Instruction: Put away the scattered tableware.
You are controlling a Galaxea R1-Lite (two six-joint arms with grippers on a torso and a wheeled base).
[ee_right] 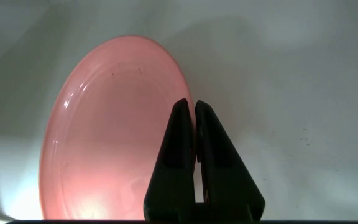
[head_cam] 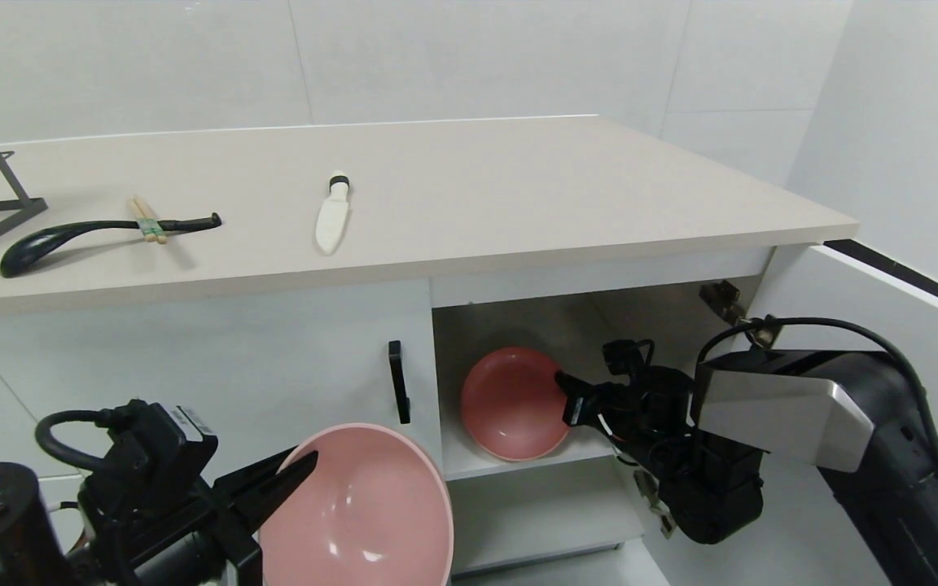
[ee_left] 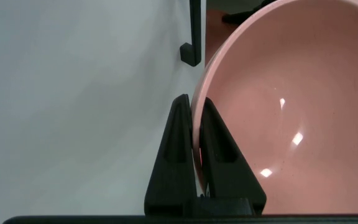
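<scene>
The right pincer [head_cam: 568, 392] is closed narrow on the rim of a pink plate [head_cam: 514, 403], which stands tilted on edge inside the open cabinet, its lower edge down at the shelf [head_cam: 469, 465]; that piece looks all but stowed, with only the release left. The left pincer [ee_left: 194, 107] grips the thin rim of a pink bowl [head_cam: 363, 505], one finger inside and one outside, held low in front of the closed cabinet door beside its black handle [head_cam: 397, 381], so the bowl has yet to go in. Both dishes are smooth, matte-to-glossy and round, probably plastic or melamine: the plate shallow with a faint ringed well, the bowl deep with small highlights inside. Up on the pale tabletop [head_cam: 518, 187] three things wait, well apart from both arms: a glossy black ladle [head_cam: 54, 238] with a long curved handle, wooden chopsticks [head_cam: 147, 220] lying across that handle, and a white knife-shaped utensil [head_cam: 332, 216]. By my reckoning the task is under halfway
</scene>
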